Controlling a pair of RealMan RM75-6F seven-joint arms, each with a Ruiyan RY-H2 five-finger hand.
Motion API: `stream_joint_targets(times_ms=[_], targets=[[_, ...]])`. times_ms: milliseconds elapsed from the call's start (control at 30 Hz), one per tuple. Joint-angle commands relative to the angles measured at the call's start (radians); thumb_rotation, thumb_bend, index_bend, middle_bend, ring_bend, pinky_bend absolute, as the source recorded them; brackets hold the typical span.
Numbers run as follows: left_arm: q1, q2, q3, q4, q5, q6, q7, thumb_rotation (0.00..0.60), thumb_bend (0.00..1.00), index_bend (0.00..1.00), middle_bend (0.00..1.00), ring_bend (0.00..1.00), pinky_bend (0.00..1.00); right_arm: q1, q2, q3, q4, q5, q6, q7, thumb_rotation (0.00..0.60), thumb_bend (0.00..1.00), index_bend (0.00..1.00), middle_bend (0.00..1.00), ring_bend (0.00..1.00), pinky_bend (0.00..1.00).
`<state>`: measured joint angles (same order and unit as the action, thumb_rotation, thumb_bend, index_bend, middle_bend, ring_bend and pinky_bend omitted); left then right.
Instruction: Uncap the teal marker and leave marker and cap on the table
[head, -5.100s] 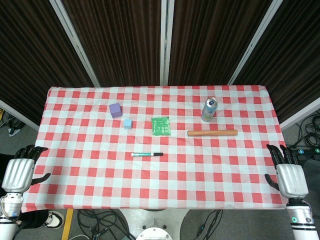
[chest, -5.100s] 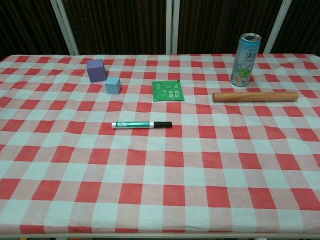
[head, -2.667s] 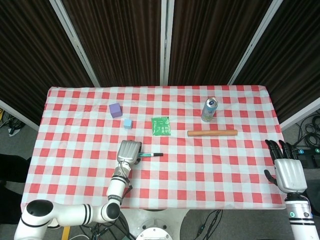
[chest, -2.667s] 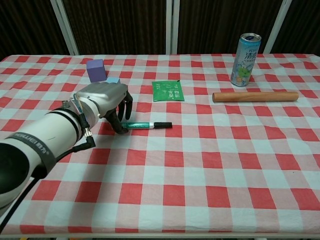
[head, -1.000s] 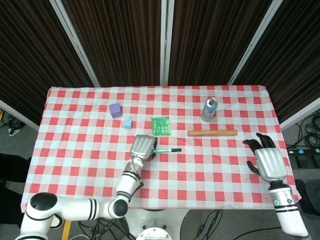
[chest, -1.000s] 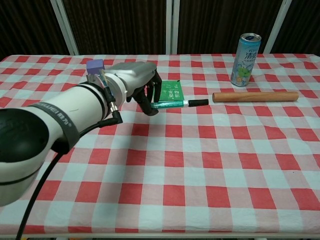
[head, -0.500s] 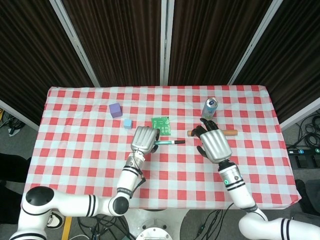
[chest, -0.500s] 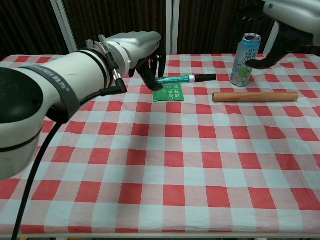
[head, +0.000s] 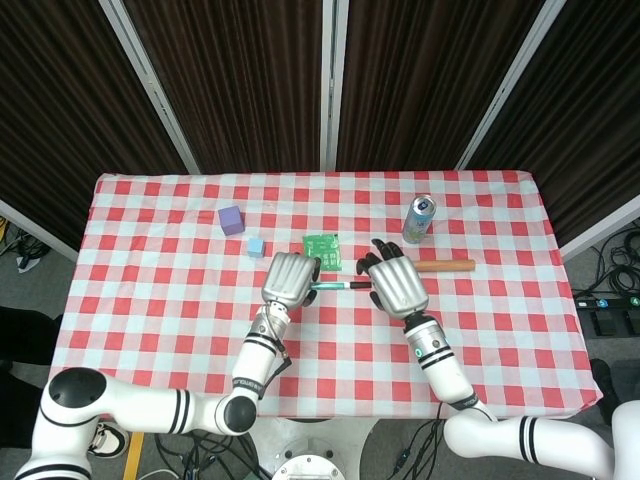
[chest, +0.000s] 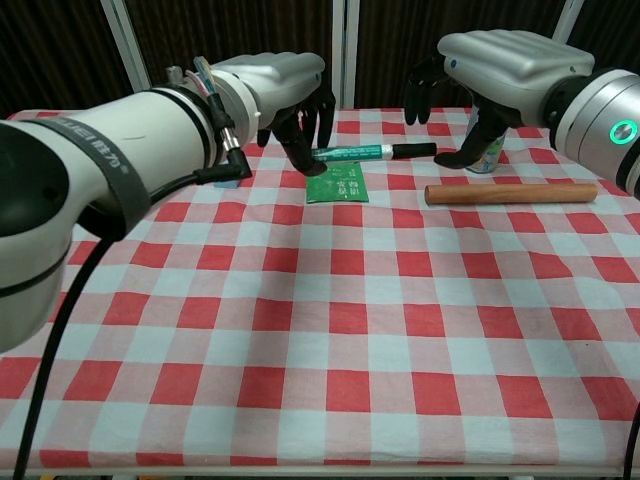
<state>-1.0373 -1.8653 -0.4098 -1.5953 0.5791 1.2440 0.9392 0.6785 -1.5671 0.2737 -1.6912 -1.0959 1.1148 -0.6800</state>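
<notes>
My left hand (head: 288, 277) (chest: 285, 95) grips the teal marker (chest: 352, 153) (head: 331, 285) by its barrel and holds it level above the table. Its black cap (chest: 412, 150) points right, toward my right hand (chest: 495, 70) (head: 392, 280). That hand hovers just beyond the cap with fingers spread and thumb below; nothing is held in it. In the head view the right hand covers the cap end.
On the red-checked tablecloth (chest: 340, 330) lie a green packet (chest: 337, 186), a wooden rod (chest: 510, 193), a purple block (head: 231, 219) and a small blue block (head: 256, 247). A drink can (head: 419, 218) stands behind my right hand.
My left hand picked the marker up off the table and raised it. Over the last half second my right hand swung in leftward to the cap end.
</notes>
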Motion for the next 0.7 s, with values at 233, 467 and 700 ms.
stream_joint_targets(times_ms=[233, 467, 700], targets=[[-0.01, 0.0, 0.008, 0.0, -0.005, 0.007, -0.013, 0.6, 0.35, 0.57, 0.56, 0.51, 0.62, 0.019, -0.032, -0.013, 0.035, -0.005, 0.014, 0.03, 0.6, 0.15, 0.47, 0.46, 0.2, 0.23], [-0.019, 0.007, 0.009, -0.004, -0.019, 0.007, -0.017, 0.6, 0.35, 0.57, 0.56, 0.51, 0.62, 0.032, -0.044, -0.021, 0.052, -0.005, 0.018, 0.037, 0.6, 0.15, 0.49, 0.47, 0.2, 0.24], [-0.026, 0.011, 0.013, -0.015, -0.019, 0.016, -0.021, 0.6, 0.34, 0.57, 0.56, 0.51, 0.62, 0.043, -0.052, -0.025, 0.063, 0.006, 0.017, 0.043, 0.6, 0.15, 0.5, 0.47, 0.22, 0.24]])
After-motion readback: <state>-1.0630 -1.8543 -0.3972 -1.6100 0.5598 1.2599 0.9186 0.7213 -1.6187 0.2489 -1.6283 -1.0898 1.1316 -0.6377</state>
